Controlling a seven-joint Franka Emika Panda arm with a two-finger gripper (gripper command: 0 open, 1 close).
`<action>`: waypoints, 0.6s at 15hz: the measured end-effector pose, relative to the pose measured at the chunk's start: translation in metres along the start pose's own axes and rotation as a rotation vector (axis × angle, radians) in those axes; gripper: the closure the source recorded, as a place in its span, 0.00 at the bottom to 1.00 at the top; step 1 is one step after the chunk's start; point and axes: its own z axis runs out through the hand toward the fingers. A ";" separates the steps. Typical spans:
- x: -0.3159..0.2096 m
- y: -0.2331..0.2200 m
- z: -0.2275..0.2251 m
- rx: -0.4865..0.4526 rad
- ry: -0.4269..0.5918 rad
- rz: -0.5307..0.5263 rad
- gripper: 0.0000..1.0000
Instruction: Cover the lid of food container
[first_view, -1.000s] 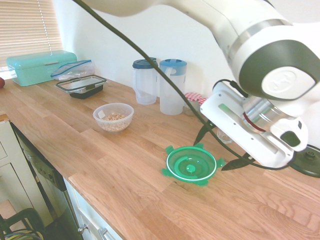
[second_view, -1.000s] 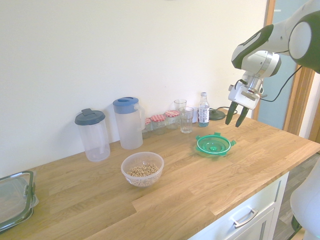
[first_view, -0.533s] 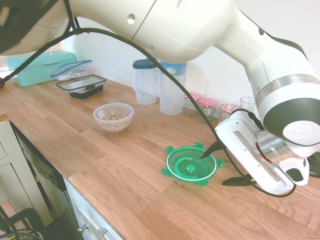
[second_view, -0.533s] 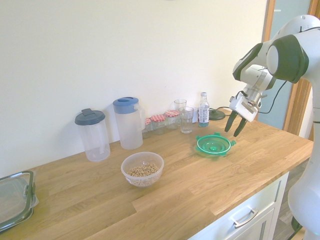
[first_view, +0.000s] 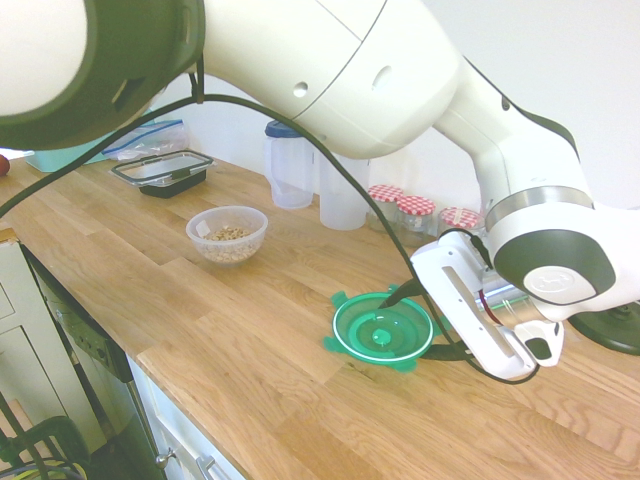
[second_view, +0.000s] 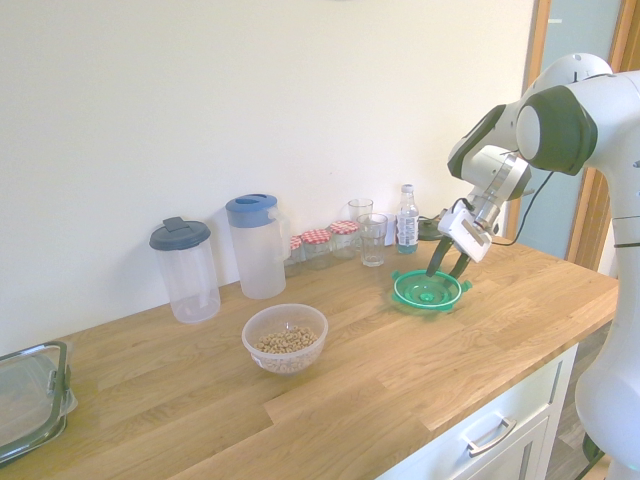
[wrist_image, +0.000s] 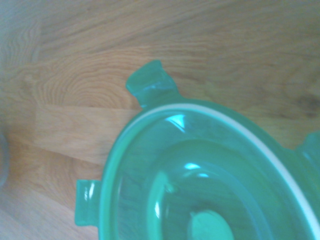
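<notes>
Gripper closes in on the green lid

The green lid (first_view: 382, 329) lies flat on the tabletop (first_view: 270, 350), where it was a second ago. What has changed is the gripper (first_view: 421, 323): it has swung down from beyond the lid's edge, and its spread fingers now reach to the rim, one over the lid, the other beside it. Nothing is pinched yet, so the job appears to be at the grasping stage. The food container (second_view: 285, 339), open with its cereal-like bits inside, has not moved and stands well apart. The next move probably calls for catching the rim or a tab; a shallow bite could slip.
</notes>
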 end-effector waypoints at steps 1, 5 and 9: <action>0.001 -0.006 0.006 0.008 -0.009 -0.004 1.00; 0.001 -0.014 0.014 0.014 -0.021 -0.004 1.00; 0.003 -0.009 0.015 0.015 -0.024 0.008 1.00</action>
